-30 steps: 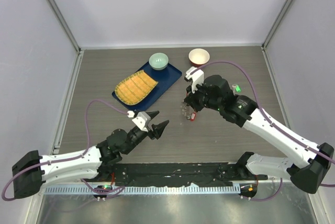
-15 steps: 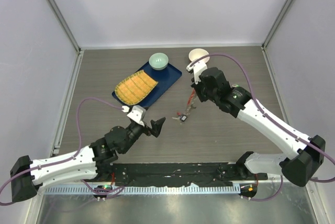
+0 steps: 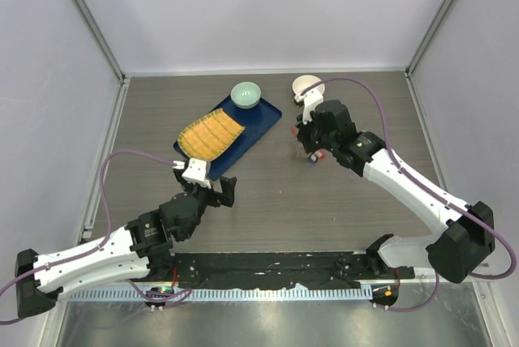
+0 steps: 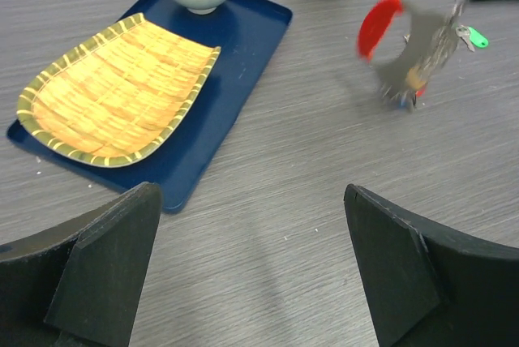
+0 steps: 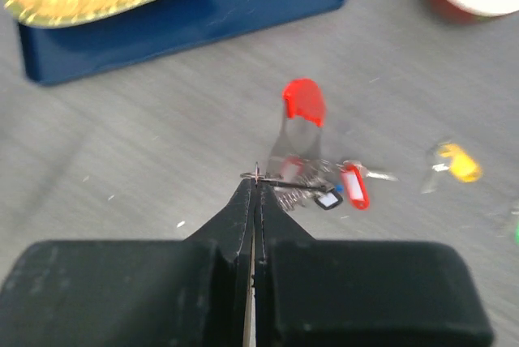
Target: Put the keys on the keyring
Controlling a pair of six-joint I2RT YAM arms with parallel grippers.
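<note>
My right gripper (image 3: 310, 146) (image 5: 256, 181) is shut on the thin silver ring of the keyring (image 5: 312, 177), which hangs blurred below the fingertips. The keyring's red oval loop (image 5: 304, 102) points away, and a red tag (image 5: 353, 186) and a small black piece (image 5: 328, 199) dangle beside it. In the left wrist view the keyring (image 4: 409, 55) is at the upper right. A yellow-headed key (image 5: 458, 162) lies blurred on the table to the right. A green-headed key (image 4: 477, 37) shows next to the keyring. My left gripper (image 3: 223, 191) (image 4: 250, 193) is open and empty over bare table.
A blue tray (image 3: 263, 116) holds a yellow woven mat (image 3: 209, 136) and a pale green bowl (image 3: 246, 94). A red bowl (image 3: 308, 86) stands just behind my right gripper. Grey walls close in the table at the back and sides.
My right gripper has carried the keyring back and to the right, toward the red bowl. My left gripper has drawn back to the left, away from the keyring.
</note>
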